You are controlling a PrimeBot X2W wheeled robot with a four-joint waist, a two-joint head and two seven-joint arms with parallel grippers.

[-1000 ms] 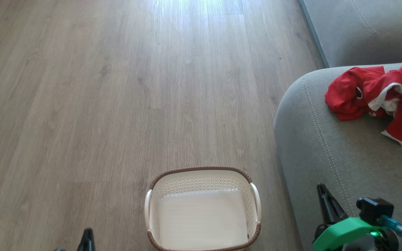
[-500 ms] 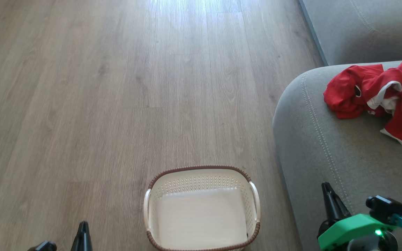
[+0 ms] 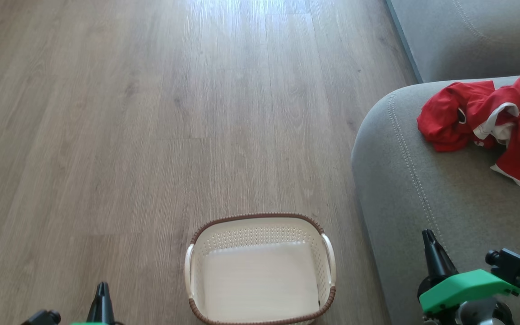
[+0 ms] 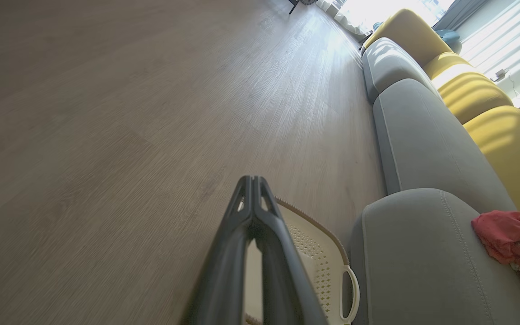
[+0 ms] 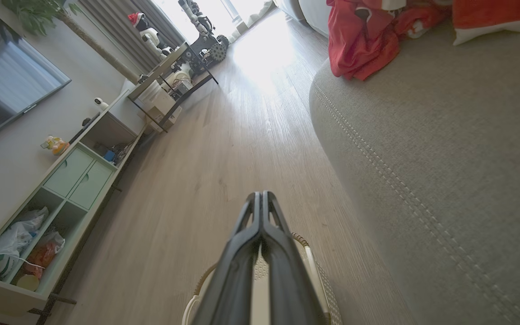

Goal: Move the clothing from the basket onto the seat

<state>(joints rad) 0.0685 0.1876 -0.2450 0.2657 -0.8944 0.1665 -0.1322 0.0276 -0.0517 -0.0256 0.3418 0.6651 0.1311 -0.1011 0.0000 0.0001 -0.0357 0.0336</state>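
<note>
Our right gripper (image 3: 429, 237) drifted toward two o'clock; it and left gripper (image 3: 102, 289) stay clenched, empty. We fear clothing (image 3: 449, 113) could slide off rounded seat (image 3: 404, 189).

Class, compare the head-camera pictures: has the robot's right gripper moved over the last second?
Yes. Measured against the basket, which barely shifts in the picture, the shut right gripper has drifted slightly to the right, away from it.
</note>
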